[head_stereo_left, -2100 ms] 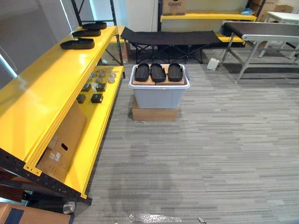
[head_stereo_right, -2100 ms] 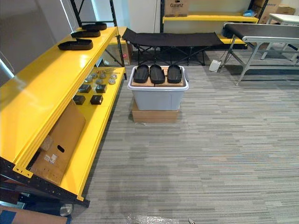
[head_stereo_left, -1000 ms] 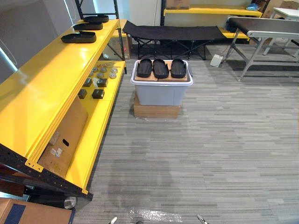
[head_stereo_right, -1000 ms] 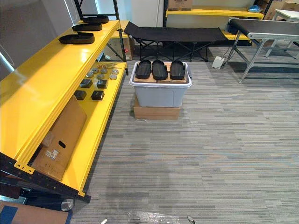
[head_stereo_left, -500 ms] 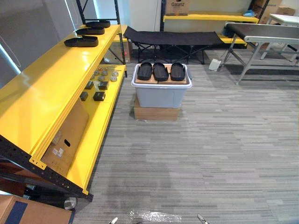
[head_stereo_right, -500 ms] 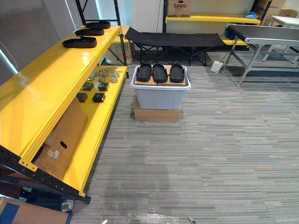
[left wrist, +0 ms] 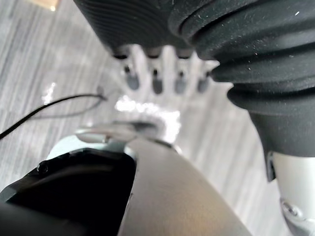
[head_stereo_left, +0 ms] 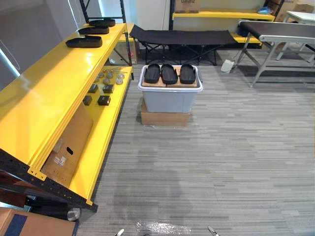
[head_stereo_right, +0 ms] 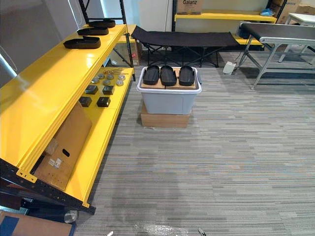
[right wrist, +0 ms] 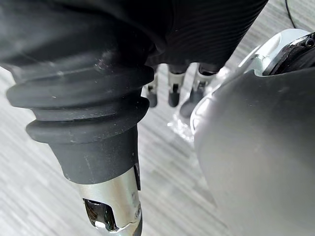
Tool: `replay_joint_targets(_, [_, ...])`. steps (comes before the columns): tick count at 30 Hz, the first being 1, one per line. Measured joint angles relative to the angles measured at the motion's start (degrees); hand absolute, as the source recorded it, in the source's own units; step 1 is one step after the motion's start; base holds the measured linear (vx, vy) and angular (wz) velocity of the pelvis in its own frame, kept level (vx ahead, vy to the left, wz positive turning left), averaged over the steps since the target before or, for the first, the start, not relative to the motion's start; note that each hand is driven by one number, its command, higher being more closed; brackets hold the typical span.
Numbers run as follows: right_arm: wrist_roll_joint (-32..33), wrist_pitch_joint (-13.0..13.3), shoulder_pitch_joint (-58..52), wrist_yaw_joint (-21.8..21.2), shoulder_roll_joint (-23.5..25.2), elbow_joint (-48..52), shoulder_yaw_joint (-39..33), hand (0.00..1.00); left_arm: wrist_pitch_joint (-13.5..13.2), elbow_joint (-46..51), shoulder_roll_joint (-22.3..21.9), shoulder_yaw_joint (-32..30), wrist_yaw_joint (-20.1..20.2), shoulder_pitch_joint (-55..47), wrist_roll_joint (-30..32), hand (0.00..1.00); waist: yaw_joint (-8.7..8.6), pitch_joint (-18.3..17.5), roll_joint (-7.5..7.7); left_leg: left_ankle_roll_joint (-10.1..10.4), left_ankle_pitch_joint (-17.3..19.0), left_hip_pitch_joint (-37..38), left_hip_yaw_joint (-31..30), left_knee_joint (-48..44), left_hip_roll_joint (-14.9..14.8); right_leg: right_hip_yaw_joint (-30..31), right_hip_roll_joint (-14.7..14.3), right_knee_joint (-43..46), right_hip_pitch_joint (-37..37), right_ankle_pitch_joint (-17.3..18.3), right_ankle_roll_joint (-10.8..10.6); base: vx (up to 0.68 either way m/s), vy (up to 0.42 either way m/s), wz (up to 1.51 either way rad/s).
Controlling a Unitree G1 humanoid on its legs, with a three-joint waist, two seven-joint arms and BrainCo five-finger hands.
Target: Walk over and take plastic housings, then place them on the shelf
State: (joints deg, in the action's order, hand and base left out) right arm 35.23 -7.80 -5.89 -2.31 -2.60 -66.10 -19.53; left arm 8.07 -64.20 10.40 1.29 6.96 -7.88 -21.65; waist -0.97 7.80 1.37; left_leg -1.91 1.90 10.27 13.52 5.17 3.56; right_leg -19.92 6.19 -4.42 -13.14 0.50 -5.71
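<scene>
Three black plastic housings (head_stereo_left: 169, 73) lie side by side on cardboard atop a grey tote (head_stereo_left: 169, 99), across the floor ahead of me. Three more black housings (head_stereo_left: 84, 42) rest in a row on the top of the yellow shelf (head_stereo_left: 44, 93) at my left. My left hand (left wrist: 156, 78) hangs down over the floor with straight fingers, holding nothing. My right hand (right wrist: 173, 93) hangs the same way, also holding nothing. Both hands are far from the tote and the shelf.
The tote stands on a flat cardboard box (head_stereo_left: 165, 118). The lower shelf level (head_stereo_left: 106, 123) holds small black blocks, round metal parts and a leaning cardboard carton (head_stereo_left: 69, 147). A black cot (head_stereo_left: 182, 37) and a conveyor table (head_stereo_left: 280, 32) stand beyond. Clear wrap (head_stereo_left: 162, 228) lies near my feet.
The whole picture sways a little as the camera moves. The tote, the housings and the shelf stay in place, and both hands hang as before.
</scene>
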Motion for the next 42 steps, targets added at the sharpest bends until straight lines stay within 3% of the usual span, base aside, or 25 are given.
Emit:
replay_joint_targets(5, [1.45, 0.18, -0.18, 0.82, 0.14, 0.2, -0.1, 0.0, -0.03, 0.01, -0.1, 0.04, -1.46, -0.05, -0.61, 0.0, -0.01, 0.3, 0.36, 0.04, 0.09, 0.57, 0.07, 0.01, 0.08, 0.11, 0.33, 1.27, 0.03, 0.48, 0.03, 0.0, 0.0, 0.0])
replay_joint_targets(10, [2.25, 0.6, -1.56, 1.1, 0.66, 2.8, -2.88, 0.0, -0.13, 0.34, -0.2, -0.01, -2.44, -0.06, -0.44, 0.0, -0.01, 0.98, 0.54, -1.72, 1.69, 0.66, -0.91, 0.01, 1.69, 0.09, 4.26, 14.41, 5.14, 7.06, -1.9, -0.02, 0.072, 0.11])
replay_joint_targets(12, [2.32, 2.11, -1.55, 1.1, 0.87, 3.13, -3.19, 0.0, -0.11, 0.55, -0.63, -0.02, -4.15, 0.1, -0.08, 0.0, -0.1, 1.94, 0.01, -2.7, 2.32, 1.11, -1.94, -0.02, 1.64, 0.84, 5.27, 22.33, 8.42, 7.22, -2.5, 0.06, 0.093, 0.09])
replay_joint_targets(13, [2.5, 2.81, -1.86, 0.64, 0.81, 4.08, -4.34, 0.0, -0.02, 0.5, -1.1, -0.13, -5.77, 0.69, 0.28, 0.0, -0.32, 3.14, -0.84, -2.97, 2.57, 2.41, -2.03, -0.03, 0.09, 1.08, 5.42, 28.66, 11.23, 7.52, -1.36, 0.1, 0.094, 0.06])
replay_joint_targets(14, [2.39, 2.54, -2.24, 0.02, 1.34, 3.94, -4.53, 0.0, -0.02, 0.47, -1.1, -0.25, -6.33, 0.69, 0.32, 0.0, -0.25, 3.35, -1.11, -2.75, 2.96, 2.72, -2.03, -0.03, -0.86, 1.43, 4.32, 28.44, 11.22, 8.56, 0.18, 0.16, 0.074, 0.0])
replay_joint_targets(15, [2.09, 2.5, -3.03, -0.87, 2.7, 4.19, -6.33, 0.0, -0.09, 0.47, -1.11, -1.9, -6.71, 1.14, 0.93, 0.0, -0.38, 3.12, -0.93, -2.04, 3.71, 2.82, -1.87, -0.07, -2.66, 2.1, 2.81, 25.93, 12.98, 9.17, 0.96, 0.19, -0.003, -0.1])
replay_joint_targets(19, [-4.57, 2.39, -6.32, -1.54, 4.14, 5.47, -9.4, 0.0, -0.08, 1.6, -2.43, -8.24, -6.87, 1.81, 1.88, 0.0, -0.37, 3.35, -0.47, 1.54, 5.83, 5.07, -0.2, -0.45, -6.36, 2.52, 2.74, 22.17, 19.8, 7.55, -0.85, 0.27, -0.006, -0.15])
replay_joint_targets(21, [-8.69, 2.51, -8.47, -2.3, 4.63, 6.3, -9.53, 0.0, -0.43, 4.38, -3.04, -10.21, -6.83, 1.74, 1.79, 0.0, -0.15, 3.25, 0.2, 4.93, 8.1, 6.89, 0.49, -3.1, -7.38, 2.49, 2.87, 20.64, 20.45, 5.08, -0.82, 0.33, -0.04, 0.01])
replay_joint_targets(22, [-9.13, 2.53, -8.91, -2.57, 4.69, 6.55, -9.56, 0.0, -0.56, 5.17, -3.38, -10.34, -6.85, 1.74, 1.75, 0.0, -0.08, 3.22, 0.17, 5.77, 9.03, 7.37, 0.86, -4.05, -7.71, 2.49, 2.94, 20.63, 20.52, 4.26, -0.27, 0.36, -0.111, 0.1])
replay_joint_targets(24, [-9.14, 2.3, -9.12, -2.88, 4.59, 7.08, -9.76, 0.0, -1.08, 7.79, -5.51, -12.44, -7.38, 1.51, -0.29, 0.0, -0.31, 2.39, -0.24, 10.0, 12.07, 8.02, 1.18, -7.3, -9.87, 0.42, 2.09, 20.89, 20.76, 2.78, 0.29, 0.44, -0.187, 0.26])
replay_joint_targets(25, [-9.15, 2.3, -9.11, -2.95, 4.52, 7.18, -9.85, 0.0, -1.11, 8.52, -6.08, -12.95, -7.52, 1.32, -1.06, 0.0, -0.32, 1.91, -0.33, 11.07, 12.75, 7.79, 1.23, -8.73, -10.63, -0.04, 1.43, 20.65, 20.69, 2.68, 0.52, 0.46, -0.225, 0.22])
replay_joint_targets(26, [-9.23, 2.19, -8.67, -3.11, 5.62, 7.14, -9.98, 0.0, -1.17, 9.72, -6.24, -14.6, -7.86, 0.49, -2.64, 0.0, 0.17, 0.15, 2.28, 12.01, 13.54, 4.41, 1.3, -18.32, -11.21, 0.28, 0.94, 17.56, 19.44, 0.86, 2.84, 0.39, -0.225, 0.09])
replay_joint_targets(27, [-9.22, 2.1, -8.24, -3.33, 5.93, 7.09, -10.01, 0.0, -1.11, 9.64, -6.35, -15.42, -7.87, 0.19, -2.97, 0.0, 0.2, -0.24, 2.86, 12.61, 14.42, 2.53, 1.12, -24.15, -12.21, 1.09, 0.65, 15.98, 18.24, -1.55, 4.38, 0.46, -0.34, 0.16])
replay_joint_targets(28, [-9.06, 2.27, -7.84, -3.96, 3.84, 7.74, -10.6, 0.0, -0.86, 9.53, -7.52, -16.46, -8.04, -0.33, -3.11, 0.0, 0.16, -0.81, -0.48, 10.26, 14.72, -2.73, -0.4, -37.88, -17.7, -0.37, -2.83, 14.93, 15.0, -0.09, 5.56, 0.43, -0.377, 0.19])
replay_joint_targets(29, [-9.07, 2.41, -7.39, -3.9, 3.01, 7.8, -10.61, 0.0, -1.2, 9.89, -7.97, -16.36, -8.03, -0.25, -3.13, 0.0, 0.3, -0.69, -1.4, 8.69, 13.74, -5.56, -0.69, -44.77, -20.19, -0.55, -4.3, 13.92, 13.66, 0.57, 6.33, 0.5, -0.408, 0.07])
replay_joint_targets(30, [-9.05, 2.66, -5.08, -3.64, 0.55, 7.14, -10.65, 0.0, -1.75, 9.8, -8.71, -16.34, -7.84, 0.46, -3.19, 0.0, 1.16, 0.31, -3.97, 7.95, 13.97, -8.59, -0.53, -53.4, -22.78, -0.61, -5.94, 12.33, 9.59, 1.04, 7.17, 0.42, -0.305, -0.09])
replay_joint_targets(31, [-9.05, 2.85, -3.15, -3.58, -1.17, 6.67, -10.66, 0.0, -1.61, 9.62, -8.86, -16.25, -7.69, 1.3, -3.25, 0.0, 1.21, 1.1, -4.27, 7.3, 14.41, -10.3, -0.47, -55.43, -22.3, -0.32, -5.99, 10.81, 6.84, 1.24, 7.48, 0.39, -0.283, -0.19])
replay_joint_targets(32, [-9.07, 3.06, -0.57, -3.63, -2.49, 6.14, -10.68, 0.0, -1.7, 9.82, -9.04, -15.62, -6.97, 1.47, -3.23, 0.0, 1.36, 1.09, -4.3, 7.21, 14.71, -13.0, -0.61, -54.44, -19.67, 0.04, -5.14, 8.8, 4.39, 1.41, 7.66, 0.35, -0.226, -0.27])
replay_joint_targets(35, [-9.15, 4.09, 4.23, -3.76, -3.04, 6.38, -11.21, 0.0, -1.71, 10.66, -10.03, -15.43, -5.63, 1.33, -3.03, 0.0, 3.16, 1.27, -4.28, 7.48, 14.15, -18.97, -1.02, -39.33, -11.31, 2.2, -3.71, 6.37, 1.93, 2.76, 7.48, 0.31, -0.091, -0.37])
replay_joint_targets(36, [-9.17, 4.06, 4.92, -3.69, -3.04, 6.7, -11.14, 0.0, -1.7, 11.47, -10.7, -15.88, -5.55, 0.57, -3.03, 0.0, 4.15, 1.42, -4.45, 7.0, 11.44, -20.7, -2.29, -29.66, -8.18, 2.78, -3.81, 6.51, 1.62, 4.19, 7.53, 0.32, 0.035, -0.26])
replay_joint_targets(37, [-9.17, 4.05, 5.22, -3.64, -2.8, 7.06, -10.92, 0.0, -1.73, 11.7, -10.74, -16.34, -5.59, 0.38, -2.89, 0.0, 4.76, 1.85, -4.78, 6.53, 9.41, -21.51, -2.77, -24.88, -6.91, 2.9, -4.13, 6.48, 1.11, 5.03, 7.88, 0.31, 0.087, -0.11])
replay_joint_targets(38, [-9.13, 4.03, 4.95, -3.55, -2.52, 7.63, -9.76, 0.0, -1.66, 11.93, -10.85, -17.44, -5.59, 0.01, -2.56, 0.0, 5.46, 2.7, -5.61, 5.83, 4.91, -23.67, -4.21, -18.27, -5.45, 2.94, -5.18, 6.43, 0.08, 6.5, 7.8, 0.26, 0.102, -0.05])
replay_joint_targets(39, [-9.1, 3.85, 4.84, -3.44, -2.43, 7.72, -8.88, 0.0, -1.66, 11.94, -10.94, -18.07, -5.59, -0.38, -1.79, 0.0, 5.87, 3.25, -5.86, 6.12, 2.92, -24.56, -4.66, -16.92, -5.22, 3.11, -5.64, 6.69, -0.55, 7.37, 7.46, 0.26, 0.13, -0.3])
replay_joint_targets(40, [-8.99, 2.9, 4.47, -3.04, -1.9, 7.73, -6.06, 0.0, -1.6, 10.85, -10.79, -18.43, -5.66, -2.83, 0.96, 0.0, 7.23, 4.09, -5.58, 5.36, -2.02, -24.36, -4.79, -16.38, -5.43, 5.0, -6.32, 6.88, -2.81, 9.35, 7.13, 0.24, 0.119, -0.44])
replay_joint_targets(42, [-8.8, 2.51, 4.93, -2.93, -0.39, 7.74, -3.69, 0.0, -1.65, 8.89, -9.55, -19.49, -5.75, -5.15, 2.08, 0.0, 7.68, 4.98, -3.66, 1.8, -4.23, -23.29, -1.36, -18.55, -5.39, 7.1, -4.85, 7.44, -4.75, 12.26, 7.13, 0.39, 0.143, -0.46])
